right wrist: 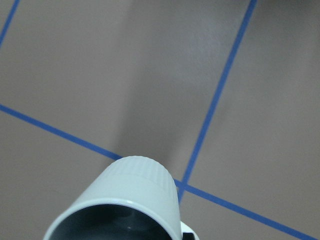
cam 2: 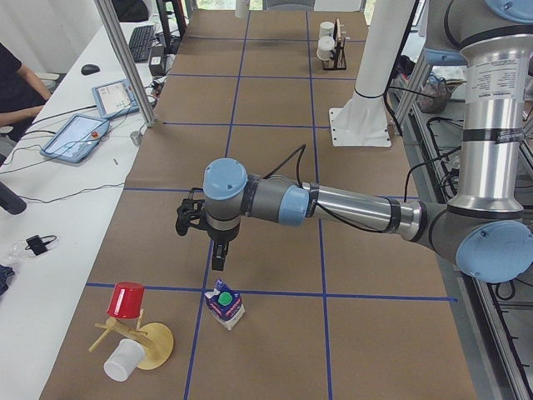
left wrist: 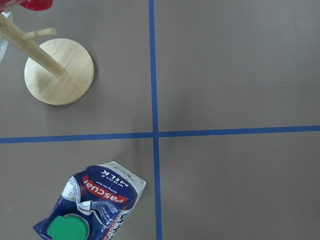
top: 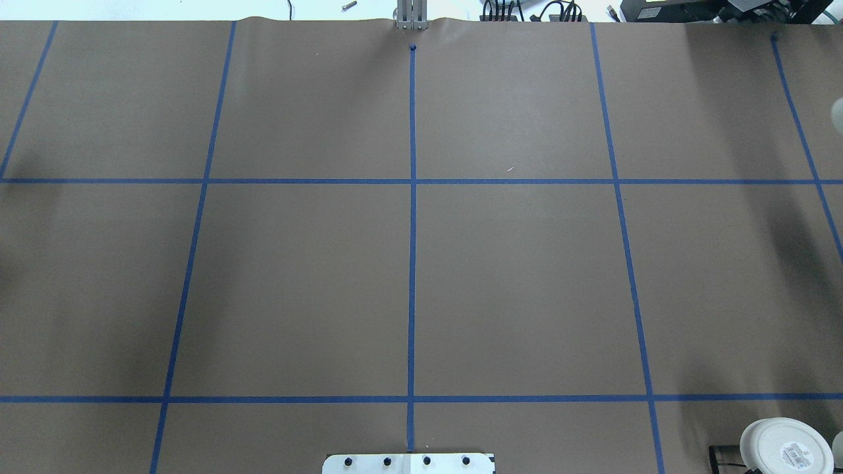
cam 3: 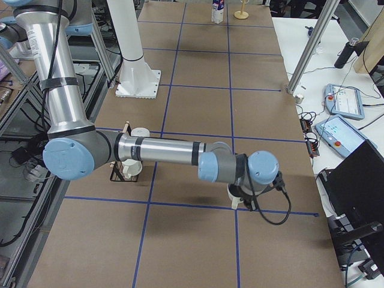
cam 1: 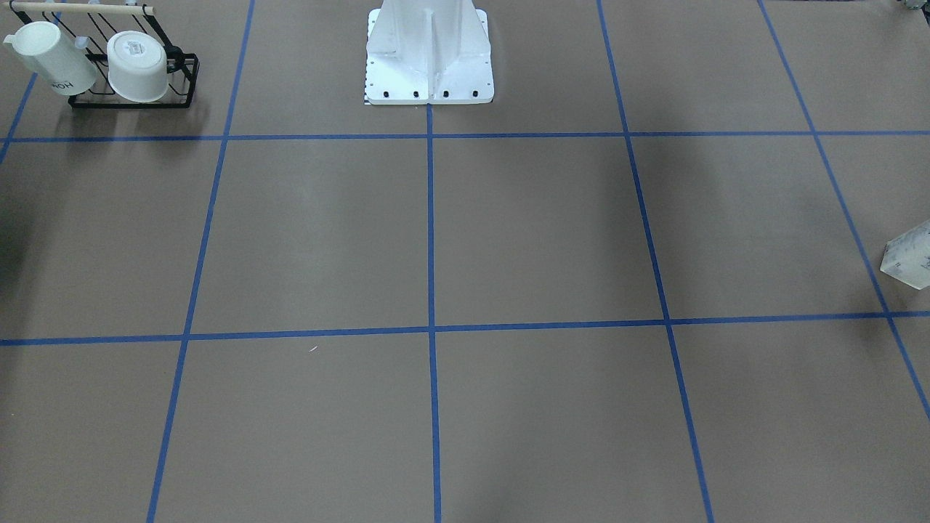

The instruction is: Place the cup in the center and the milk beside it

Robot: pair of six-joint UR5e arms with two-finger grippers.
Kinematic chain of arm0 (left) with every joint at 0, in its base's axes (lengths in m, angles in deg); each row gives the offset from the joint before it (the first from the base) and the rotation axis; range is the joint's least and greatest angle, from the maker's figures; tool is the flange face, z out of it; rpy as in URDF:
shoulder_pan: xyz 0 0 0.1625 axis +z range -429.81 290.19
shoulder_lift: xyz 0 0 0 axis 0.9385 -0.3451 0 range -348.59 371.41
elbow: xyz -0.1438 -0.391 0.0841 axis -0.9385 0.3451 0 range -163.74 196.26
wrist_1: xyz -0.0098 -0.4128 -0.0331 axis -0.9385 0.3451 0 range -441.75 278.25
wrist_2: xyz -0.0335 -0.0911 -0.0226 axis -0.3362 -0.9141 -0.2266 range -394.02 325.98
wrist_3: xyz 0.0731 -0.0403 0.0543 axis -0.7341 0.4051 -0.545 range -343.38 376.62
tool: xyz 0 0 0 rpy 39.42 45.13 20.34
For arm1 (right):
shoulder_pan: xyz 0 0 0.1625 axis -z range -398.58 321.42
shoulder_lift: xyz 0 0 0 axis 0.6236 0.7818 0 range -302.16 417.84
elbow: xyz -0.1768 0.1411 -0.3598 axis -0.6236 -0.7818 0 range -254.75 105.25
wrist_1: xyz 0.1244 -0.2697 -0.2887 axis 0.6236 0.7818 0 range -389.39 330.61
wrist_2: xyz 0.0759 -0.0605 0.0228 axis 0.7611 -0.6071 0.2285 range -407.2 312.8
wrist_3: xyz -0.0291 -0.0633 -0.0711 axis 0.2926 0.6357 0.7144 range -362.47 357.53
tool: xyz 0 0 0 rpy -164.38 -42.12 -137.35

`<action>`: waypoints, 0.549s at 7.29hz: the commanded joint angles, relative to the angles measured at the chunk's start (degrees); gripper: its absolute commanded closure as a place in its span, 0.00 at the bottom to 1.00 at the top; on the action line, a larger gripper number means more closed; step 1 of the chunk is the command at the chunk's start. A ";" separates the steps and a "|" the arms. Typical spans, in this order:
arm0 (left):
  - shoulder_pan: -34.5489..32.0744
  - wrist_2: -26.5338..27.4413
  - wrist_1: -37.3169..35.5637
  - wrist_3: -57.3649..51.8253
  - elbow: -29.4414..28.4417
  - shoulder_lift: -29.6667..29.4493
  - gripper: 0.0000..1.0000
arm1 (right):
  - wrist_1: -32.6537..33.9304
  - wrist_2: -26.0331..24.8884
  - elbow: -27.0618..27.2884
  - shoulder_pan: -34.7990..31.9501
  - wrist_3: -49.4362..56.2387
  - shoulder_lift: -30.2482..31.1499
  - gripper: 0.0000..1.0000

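Hanging over the brown tabletop (cam 2: pixel 275 100), the left claw (cam 2: pixel 219 262) points down just above the milk (cam 2: pixel 225 305). The carton is in the lower middle of the exterior left view, just beside a crossing of the blue tape lines (cam 2: pixel 333 294). Only that side view shows this claw, so I cannot tell whether its fingers are apart or together. In the left wrist view the milk (left wrist: pixel 92 205) fills the lower left, with its green cap (left wrist: pixel 67 230) near the bottom edge. The round wooden base of a mug tree (left wrist: pixel 59 71) is in the upper left, well apart from the carton.

The right claw (cam 3: pixel 245 203) is right of centre in the exterior right view. The cup (cam 3: pixel 232 192) is right against it near a tape crossing, and I cannot tell whether the claw is clamped on it. In the right wrist view the cup (right wrist: pixel 130 200) is at the bottom middle, its dark grey inside toward the lens.

A black wire rack (cam 1: pixel 131 104) holding two white mugs is in the upper left of the front-facing view.
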 commanded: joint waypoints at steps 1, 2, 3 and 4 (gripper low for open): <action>0.00 -0.21 -0.16 0.03 -0.43 -0.07 0.02 | 1.19 -0.90 8.76 12.08 -21.01 -6.65 1.00; 0.00 -0.30 -0.25 0.03 -0.52 -0.07 0.02 | 1.19 -0.72 9.39 18.22 -29.35 -11.13 1.00; 0.00 -0.30 -0.42 0.03 -0.61 0.02 0.02 | 1.19 -2.03 8.87 24.20 -37.43 -15.53 1.00; 0.00 -0.30 -0.16 -0.06 -1.48 0.02 0.02 | 1.02 -5.43 8.87 29.22 -42.39 -18.97 1.00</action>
